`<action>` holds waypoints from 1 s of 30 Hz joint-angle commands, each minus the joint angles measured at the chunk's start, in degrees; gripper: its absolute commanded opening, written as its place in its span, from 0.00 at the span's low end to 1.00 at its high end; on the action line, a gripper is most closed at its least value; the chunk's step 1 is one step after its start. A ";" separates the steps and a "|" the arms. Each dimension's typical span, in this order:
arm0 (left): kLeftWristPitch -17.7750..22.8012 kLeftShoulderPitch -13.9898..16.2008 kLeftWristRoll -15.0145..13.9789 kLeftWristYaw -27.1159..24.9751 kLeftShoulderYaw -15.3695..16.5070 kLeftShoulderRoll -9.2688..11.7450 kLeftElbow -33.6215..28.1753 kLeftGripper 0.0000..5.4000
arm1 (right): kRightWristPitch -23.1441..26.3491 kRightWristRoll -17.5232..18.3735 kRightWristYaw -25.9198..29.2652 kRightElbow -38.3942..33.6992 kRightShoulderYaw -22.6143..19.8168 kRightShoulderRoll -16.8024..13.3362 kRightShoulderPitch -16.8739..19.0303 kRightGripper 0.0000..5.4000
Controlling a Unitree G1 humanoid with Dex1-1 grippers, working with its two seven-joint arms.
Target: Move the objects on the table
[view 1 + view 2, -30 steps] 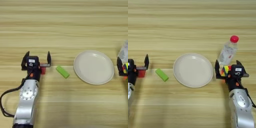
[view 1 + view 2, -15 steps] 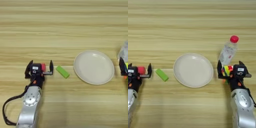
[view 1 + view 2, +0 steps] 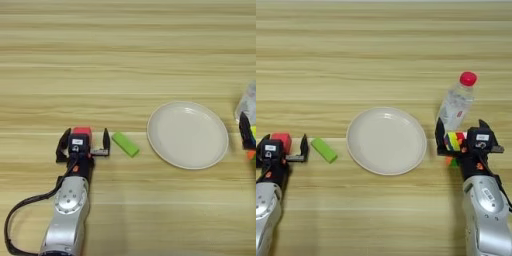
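Note:
My left gripper (image 3: 85,137) rests on the table (image 3: 125,60) at the near left, open, with the small red block (image 3: 82,131) lying between its fingertips and not clamped. A flat bright-green block (image 3: 125,144) lies just right of that gripper, apart from it. At the near right, my right gripper (image 3: 461,132) is open around the multicoloured cube (image 3: 455,141), which sits close to its left finger.
A round white plate (image 3: 387,140) lies in the middle between the two arms. A clear plastic bottle (image 3: 455,107) with a red cap stands just behind the right gripper and the cube.
My left gripper has drawn back toward the near edge, so the red block now shows between its fingertips. The right gripper and cube have barely moved.

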 commanded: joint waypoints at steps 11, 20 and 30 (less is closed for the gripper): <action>-0.93 1.11 0.68 0.41 -0.88 -1.12 3.84 0.82 | -0.12 -0.04 0.10 -0.14 -0.11 -0.58 -0.79 1.00; -1.39 1.00 0.51 0.39 -0.71 -1.05 4.11 0.65 | -0.16 -0.08 0.07 0.17 -0.04 -0.65 -1.06 1.00; -1.92 0.97 0.52 -0.14 -0.97 -0.96 4.43 0.47 | -0.29 -0.05 0.17 0.71 0.01 -0.58 -1.04 1.00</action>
